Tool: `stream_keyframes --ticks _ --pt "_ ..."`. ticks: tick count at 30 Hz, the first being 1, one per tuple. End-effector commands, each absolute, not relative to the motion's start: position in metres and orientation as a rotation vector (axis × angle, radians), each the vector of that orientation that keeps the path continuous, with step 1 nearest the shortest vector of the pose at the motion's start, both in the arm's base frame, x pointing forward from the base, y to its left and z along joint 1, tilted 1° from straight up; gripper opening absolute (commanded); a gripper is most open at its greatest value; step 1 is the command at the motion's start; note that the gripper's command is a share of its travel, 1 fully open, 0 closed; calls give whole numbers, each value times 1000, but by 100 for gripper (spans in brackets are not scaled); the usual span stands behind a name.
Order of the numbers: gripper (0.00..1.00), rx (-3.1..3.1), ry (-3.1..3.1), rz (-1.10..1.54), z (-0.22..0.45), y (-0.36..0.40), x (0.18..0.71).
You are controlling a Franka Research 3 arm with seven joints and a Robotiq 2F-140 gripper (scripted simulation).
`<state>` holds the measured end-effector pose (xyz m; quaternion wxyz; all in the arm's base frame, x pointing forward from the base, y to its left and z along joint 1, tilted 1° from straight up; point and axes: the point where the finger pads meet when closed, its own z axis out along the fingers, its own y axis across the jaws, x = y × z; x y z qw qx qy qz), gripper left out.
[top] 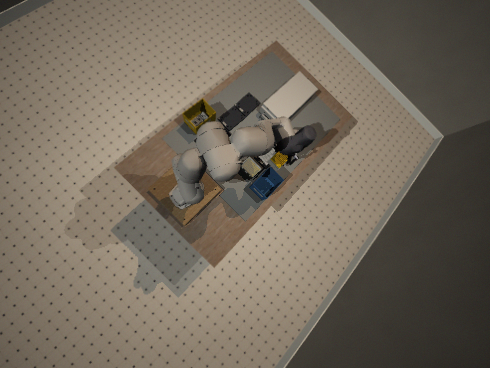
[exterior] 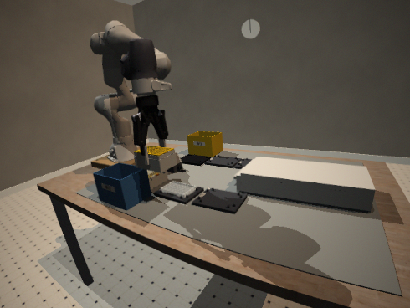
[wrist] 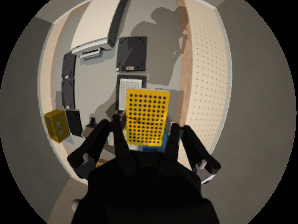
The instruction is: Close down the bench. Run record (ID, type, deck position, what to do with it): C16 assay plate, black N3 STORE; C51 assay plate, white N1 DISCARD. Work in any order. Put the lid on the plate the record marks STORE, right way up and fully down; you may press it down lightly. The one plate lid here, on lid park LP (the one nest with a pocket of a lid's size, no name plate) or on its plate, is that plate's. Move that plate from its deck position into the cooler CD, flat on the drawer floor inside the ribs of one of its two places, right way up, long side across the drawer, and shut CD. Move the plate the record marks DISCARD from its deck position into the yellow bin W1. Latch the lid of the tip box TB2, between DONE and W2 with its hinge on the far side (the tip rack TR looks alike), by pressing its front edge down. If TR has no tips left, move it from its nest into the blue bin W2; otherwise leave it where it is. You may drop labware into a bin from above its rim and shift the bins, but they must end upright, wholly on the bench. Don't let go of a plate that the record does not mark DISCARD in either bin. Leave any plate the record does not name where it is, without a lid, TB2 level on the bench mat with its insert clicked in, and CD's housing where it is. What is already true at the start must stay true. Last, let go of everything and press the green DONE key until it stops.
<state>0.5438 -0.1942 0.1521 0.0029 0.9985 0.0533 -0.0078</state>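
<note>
My gripper (exterior: pixel 151 154) is shut on the tip rack TR (exterior: pixel 161 158), a grey box with a yellow holed top. It holds the rack above the bench, just behind the blue bin W2 (exterior: pixel 121 185). In the wrist view the rack (wrist: pixel 147 120) sits between my fingers. From above, the rack (top: pixel 279 160) lies next to the blue bin (top: pixel 266 183). A white plate (exterior: pixel 179 190) sits on a black nest right of the bin. The yellow bin W1 (exterior: pixel 204 143) stands at the back. The tip box TB2 (top: pixel 251 167) is mostly hidden by my arm.
The long white cooler CD (exterior: pixel 310 181) lies at the right, its drawer shut. An empty black nest (exterior: pixel 219 201) lies beside the white plate. More black nests (exterior: pixel 217 161) lie near the yellow bin. My arm's base (top: pixel 186 192) stands on a wooden block at the bench's left end.
</note>
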Motion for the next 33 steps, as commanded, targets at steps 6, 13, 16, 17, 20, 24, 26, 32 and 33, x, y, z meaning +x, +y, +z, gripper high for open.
stream_keyframes --ticks 6,13,16,17,20,24,26,32,33 --pt "0 3127 196 -8 154 -205 531" --pt "0 3127 196 -8 155 -213 514" --pt "0 3127 196 -8 155 -217 507" --pt "0 3127 196 -8 155 -217 507" --pt "0 3127 196 -8 155 -219 502" --pt "0 3127 196 -8 155 -224 493" --pt "0 3127 196 -8 155 -227 488" --pt "0 3127 196 -8 155 -234 474" --pt "0 3127 196 -8 155 -235 472"
